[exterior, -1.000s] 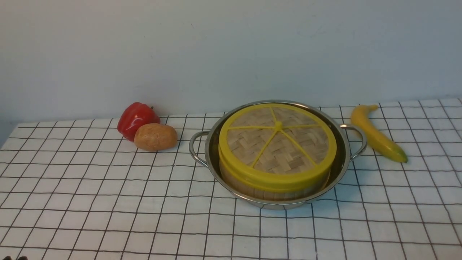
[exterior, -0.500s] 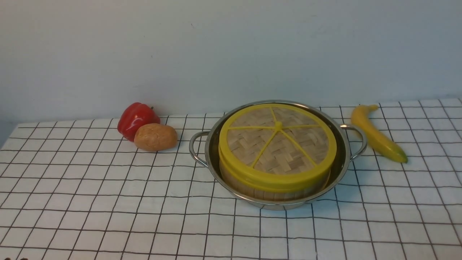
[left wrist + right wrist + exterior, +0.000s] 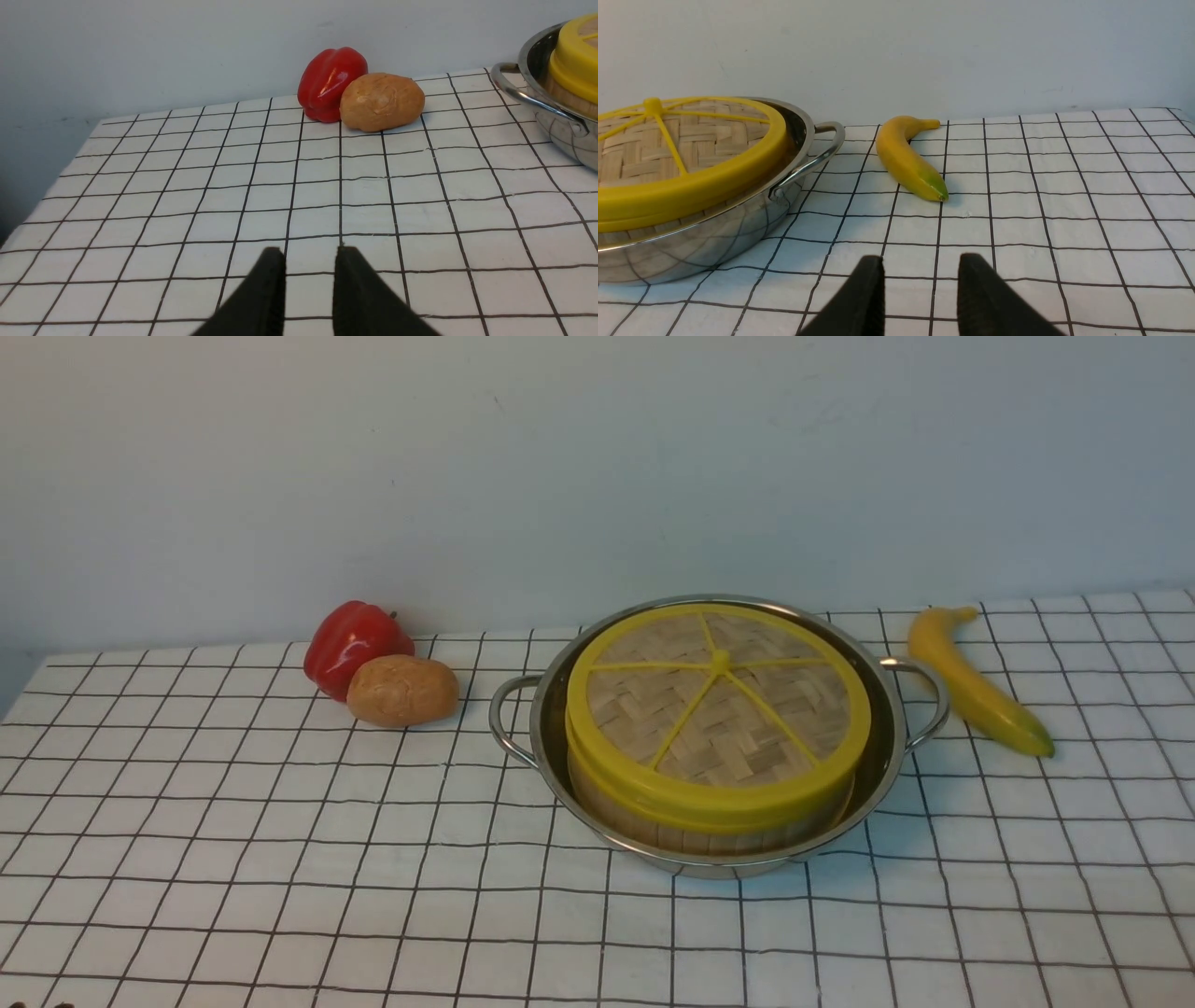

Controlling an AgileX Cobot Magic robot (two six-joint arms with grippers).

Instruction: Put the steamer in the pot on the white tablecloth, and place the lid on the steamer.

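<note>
Stainless pot (image 3: 882, 747) sat on white tablecloth (image 3: 280, 859), steamer (image 3: 709, 826) inside, lid (image 3: 717, 705) seated flat on steamer. Both placements judged complete; nothing apparent left except withdrawal. Left tool (image 3: 308, 284) released, jaws parted, nothing between; pot ahead and off to its right, well apart. Right tool (image 3: 920, 289) released, empty; pot ahead to its left, near. Pepper (image 3: 353, 644), potato (image 3: 401, 690), banana (image 3: 976, 681) lay untouched on worktop.
</note>
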